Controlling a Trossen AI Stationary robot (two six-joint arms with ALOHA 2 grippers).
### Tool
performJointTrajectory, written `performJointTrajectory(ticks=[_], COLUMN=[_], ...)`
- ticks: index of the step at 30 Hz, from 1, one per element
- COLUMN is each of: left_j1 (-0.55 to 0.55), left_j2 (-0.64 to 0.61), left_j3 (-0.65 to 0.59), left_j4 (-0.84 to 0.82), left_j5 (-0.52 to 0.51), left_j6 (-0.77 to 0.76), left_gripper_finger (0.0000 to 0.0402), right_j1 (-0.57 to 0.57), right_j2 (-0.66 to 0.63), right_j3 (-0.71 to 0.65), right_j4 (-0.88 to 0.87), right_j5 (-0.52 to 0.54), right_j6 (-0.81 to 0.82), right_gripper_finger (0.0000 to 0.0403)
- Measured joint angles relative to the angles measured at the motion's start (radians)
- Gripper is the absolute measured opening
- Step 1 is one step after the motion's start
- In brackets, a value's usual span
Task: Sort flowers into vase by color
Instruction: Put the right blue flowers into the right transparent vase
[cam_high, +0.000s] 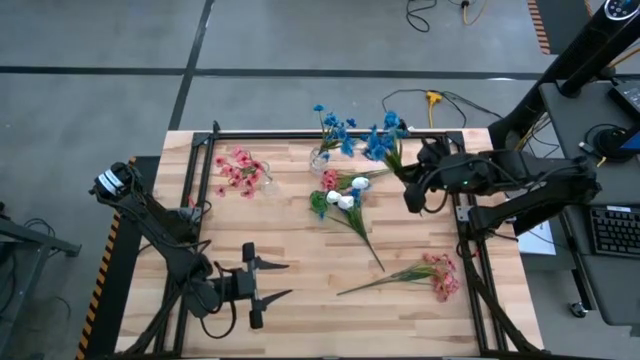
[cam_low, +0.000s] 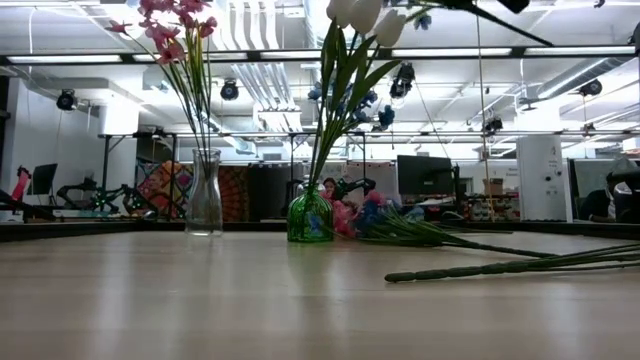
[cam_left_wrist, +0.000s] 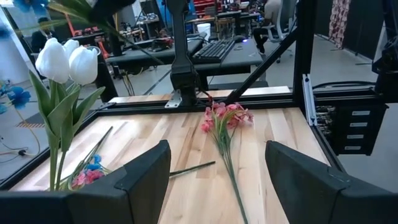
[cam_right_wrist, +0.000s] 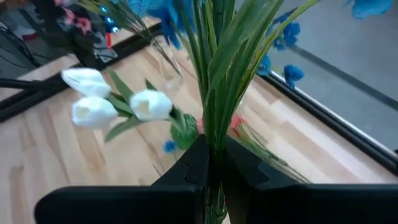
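Observation:
My right gripper (cam_high: 412, 192) hangs above the table's far right part, shut on a blue flower sprig (cam_high: 384, 140). A clear vase (cam_low: 205, 200) holds pink flowers (cam_high: 238, 170). A second clear vase (cam_high: 320, 158) holds blue flowers (cam_high: 335, 128). A green vase (cam_low: 310, 218) holds white tulips (cam_left_wrist: 65, 59). A pink sprig (cam_high: 432, 274) lies flat on the table's near right part. My left gripper (cam_high: 272, 281) stands open near the front left, with nothing between its fingers. My right gripper pinches the blue sprig's green stems and leaves (cam_right_wrist: 214, 134) between its two fingers. The sprig is lifted clear of the table. Its blue blossoms (cam_right_wrist: 168, 15) stand out beyond the fingertips, toward the table's far edge.
A leafy sprig (cam_high: 356, 226) lies on the table beside the green vase, its stem pointing to the near right. More pink blossoms (cam_high: 331, 180) lie by that vase. A black frame (cam_high: 330, 133) runs along the table's far and side edges.

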Motion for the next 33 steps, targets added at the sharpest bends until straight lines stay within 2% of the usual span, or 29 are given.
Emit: performJointTrajectory(ticks=[7, 13, 16, 19, 25, 33], left_j1=[0.007, 0.029, 0.049, 0.066, 0.102, 0.167], left_j2=[0.000, 0.000, 0.007, 0.026, 0.062, 0.105], left_j3=[0.000, 0.000, 0.000, 0.000, 0.000, 0.000], left_j4=[0.008, 0.027, 0.070, 0.142, 0.292, 0.469], left_j5=[0.000, 0.008, 0.058, 0.114, 0.139, 0.201], left_j6=[0.005, 0.005, 0.025, 0.077, 0.196, 0.292], left_gripper_finger=[0.0245, 0.0245, 0.0245, 0.0245, 0.0245, 0.0245], right_j1=[0.000, 0.011, 0.042, 0.084, 0.171, 0.285], right_j2=[-0.002, -0.013, -0.013, -0.013, 0.021, 0.184], right_j3=[0.026, 0.028, 0.028, 0.028, 0.028, 0.023], right_j4=[0.098, 0.320, 0.449, 0.580, 0.754, 0.936], right_j5=[0.000, -0.001, -0.010, -0.085, -0.261, -0.272], right_j6=[-0.083, -0.233, -0.321, -0.394, -0.455, -0.543], right_gripper_finger=[0.0022, 0.0022, 0.0022, 0.0022, 0.0022, 0.0022])
